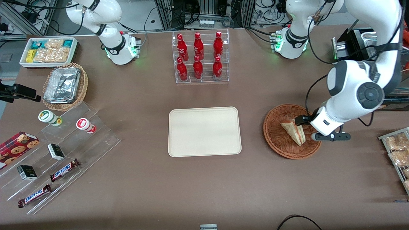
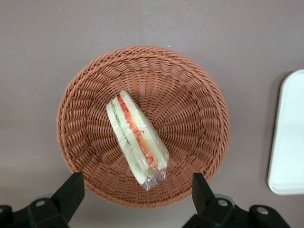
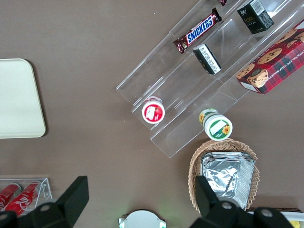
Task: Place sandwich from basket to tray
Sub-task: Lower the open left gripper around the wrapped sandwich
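While the sandwich (image 2: 137, 140) lies inside the reddish-brown wicker basket (image 2: 190, 90), its cut edge faces up, showing red, orange and green layers between pale bread, and clear wrap gathers at one tip. In the front view the sandwich (image 1: 294, 131) sits in the middle of the basket (image 1: 275, 132), its narrow end pointing toward the front camera.

The left arm's gripper (image 2: 137, 190) hovers above the basket with its jaws spread wide, released and grasping nothing; the two black fingers (image 2: 70, 192) stand apart on either side of the wrapped tip of the sandwich, not touching it. Seen from the front, the gripper (image 1: 309, 125) hangs over the basket's edge nearest the working arm.

The cream-beige tray (image 1: 204, 131) lies flat at the middle of the brown surface (image 1: 204, 185), near the basket but apart from it, and carries nothing.

Farther from the front camera than the tray stands a clear rack holding six red bottles (image 1: 200, 57). Toward the parked arm's end, a tan wicker basket of foil containers (image 1: 65, 85) sits beside a white bin of snack packets (image 1: 49, 51). Nearer the front camera, a clear stepped stand (image 1: 60, 156) bears two Snickers bars (image 1: 64, 170), small dark boxes, two round cups and a red cookie box (image 1: 17, 145).
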Available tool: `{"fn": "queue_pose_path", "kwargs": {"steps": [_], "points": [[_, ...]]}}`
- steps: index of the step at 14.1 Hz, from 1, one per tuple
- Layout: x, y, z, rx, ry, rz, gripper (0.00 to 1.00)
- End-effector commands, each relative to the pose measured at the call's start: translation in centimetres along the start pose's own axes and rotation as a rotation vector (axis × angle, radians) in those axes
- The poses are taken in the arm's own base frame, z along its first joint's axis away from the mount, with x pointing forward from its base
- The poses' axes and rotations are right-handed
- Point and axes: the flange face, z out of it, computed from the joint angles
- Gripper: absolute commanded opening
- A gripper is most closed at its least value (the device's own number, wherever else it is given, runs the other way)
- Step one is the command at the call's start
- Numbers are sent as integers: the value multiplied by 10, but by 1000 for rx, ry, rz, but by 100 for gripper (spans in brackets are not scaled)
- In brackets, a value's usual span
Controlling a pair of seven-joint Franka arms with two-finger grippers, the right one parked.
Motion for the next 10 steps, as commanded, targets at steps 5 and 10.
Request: {"fn": "queue_pose_path", "kwargs": {"steps": [5, 10], "points": [[-46, 4, 31, -29, 128, -380, 100], [-44, 10, 47, -44, 111, -631, 100]]}}
